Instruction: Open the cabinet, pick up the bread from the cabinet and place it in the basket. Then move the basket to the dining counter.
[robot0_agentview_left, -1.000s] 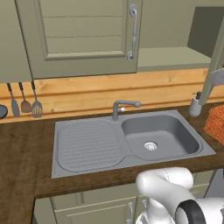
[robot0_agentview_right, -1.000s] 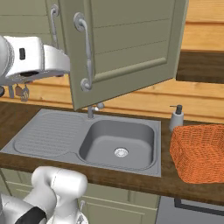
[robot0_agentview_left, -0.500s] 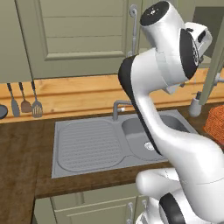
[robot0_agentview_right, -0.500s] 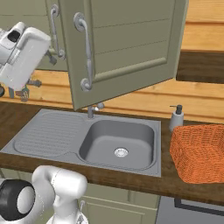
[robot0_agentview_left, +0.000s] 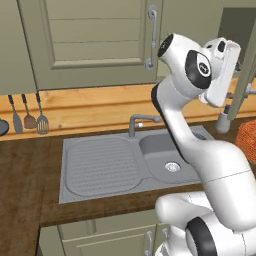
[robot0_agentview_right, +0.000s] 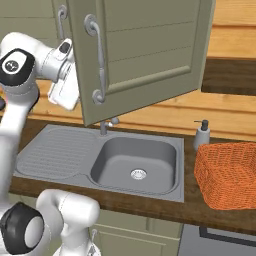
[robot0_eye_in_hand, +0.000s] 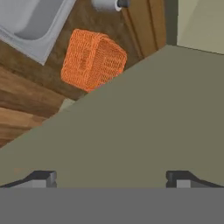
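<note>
The cabinet's right door (robot0_agentview_right: 150, 45) stands swung open, its silver bar handle (robot0_agentview_right: 98, 60) facing out; the left door (robot0_agentview_left: 90, 40) is shut. My gripper (robot0_eye_in_hand: 111, 180) is raised beside the open door, close to its flat green face, and its two fingertips (robot0_eye_in_hand: 42, 178) are spread wide with nothing between them. In the left base view the gripper (robot0_agentview_left: 216, 99) hangs just left of the door's edge. The orange basket (robot0_agentview_right: 227, 172) sits on the dark wood worktop right of the sink, and the basket (robot0_eye_in_hand: 92, 59) lies below the hand. The bread is hidden. The dining counter is out of view.
A grey sink (robot0_agentview_right: 135, 160) with a drainboard and tap (robot0_agentview_left: 140, 122) lies under the arm. A soap dispenser (robot0_agentview_right: 201, 135) stands behind the basket. Utensils (robot0_agentview_left: 30, 117) hang on the wooden back wall at the left. Low green cupboards (robot0_agentview_left: 110, 240) sit under the worktop.
The arm has swung in to the left and lately come down a little, bringing the hand beside the open door. The door, the basket and the open jaws are unchanged.
</note>
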